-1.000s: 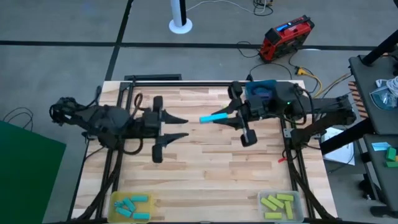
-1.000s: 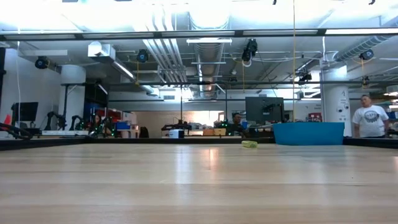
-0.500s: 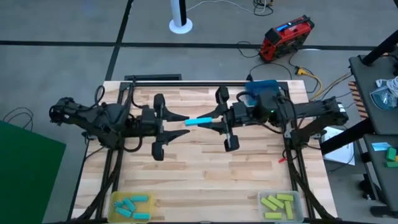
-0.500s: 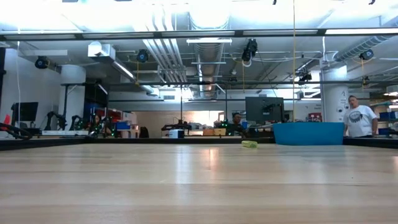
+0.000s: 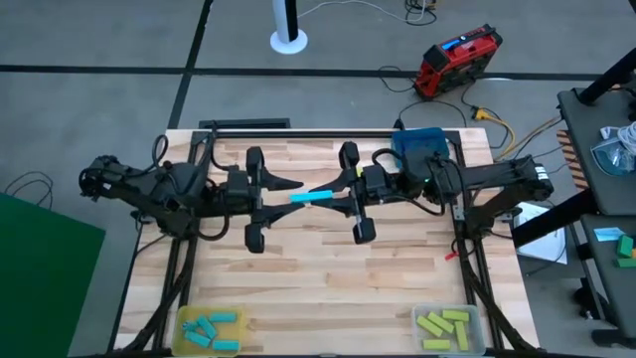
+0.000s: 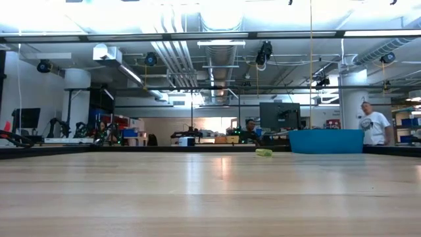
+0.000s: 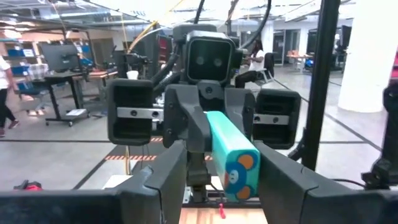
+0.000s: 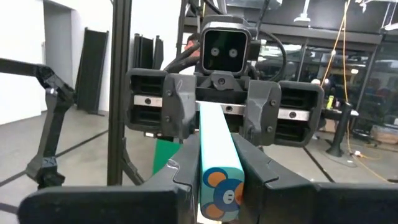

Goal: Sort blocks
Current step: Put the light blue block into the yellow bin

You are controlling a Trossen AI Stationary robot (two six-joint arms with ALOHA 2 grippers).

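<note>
Since 1 s ago the right arm has carried its cyan block leftward from right of table centre, so the right gripper [image 5: 333, 194] now meets the left gripper [image 5: 281, 197] over the middle of the wooden table [image 5: 328, 273]. From the high view, the cyan block [image 5: 312, 195] lies level between the 2 grippers, its right end pinched in the right gripper's closed fingers and its left end reaching between the left gripper's fingers, which are spread wide apart. At the near left corner a yellow tray [image 5: 210, 329] holds several cyan blocks [image 5: 212, 328], and at the near right corner another tray [image 5: 447, 329] holds yellow-green blocks [image 5: 443, 327]; a blue bin [image 5: 420, 143] sits at the far right edge. The low view shows neither arm: bare table top [image 6: 210, 197], 1 small yellow-green block [image 6: 264, 152] lying far off, the blue bin [image 6: 326, 141] to its right, and a person [image 6: 373, 125] standing in the room beyond. In the left wrist view the cyan block [image 7: 231, 154] points end-on, clamped by the right gripper [image 7: 206, 131] facing the camera, with the left fingers [image 7: 165, 180] open on either side, apart from it. In the right wrist view the same block [image 8: 216, 163] runs forward from the closed right fingers [image 8: 261, 168] toward the left gripper [image 8: 219, 118] facing it.
</note>
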